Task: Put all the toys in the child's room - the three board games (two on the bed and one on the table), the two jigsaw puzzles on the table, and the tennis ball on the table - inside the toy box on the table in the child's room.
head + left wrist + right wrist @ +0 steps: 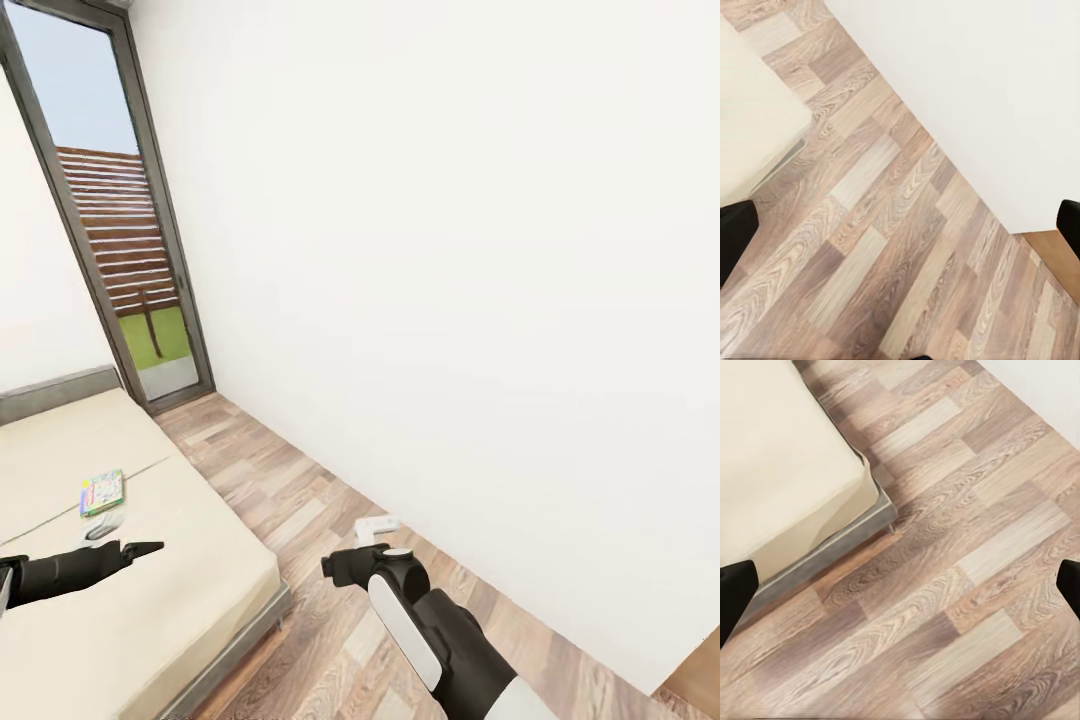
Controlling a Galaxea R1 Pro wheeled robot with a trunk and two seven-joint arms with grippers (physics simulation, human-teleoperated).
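Bed: low, wide, plain beige mattress with a faint seam across it, on a dark grey frame with a short grey headboard at the far end. Its corner, with grey rail and small leg, appears in the right wrist view; a beige edge in the left wrist view.

Board game: thin flat rectangular box, green-edged, multicolour printed lid, lying flat on the mattress toward the headboard, just beyond the left arm's tip.

Small pale grey-white piece: part of the left arm, seen just beside the game box.

Left gripper: black, tapered, held over the mattress. In the left wrist view its dark fingers sit at opposite picture edges, set wide apart, nothing between them.

Right gripper: dark fingers on a black-and-white arm, over the floor beside the bed. In the right wrist view the dark fingers likewise stand wide apart, holding nothing.

Floor: wood-grain laminate planks in mixed tan, grey-brown and pale tones, laid staggered.

Wall: smooth, plain white.

Glazed door: tall, narrow, dark grey frame; beyond it a slatted brown wooden fence, green grass, blue sky.
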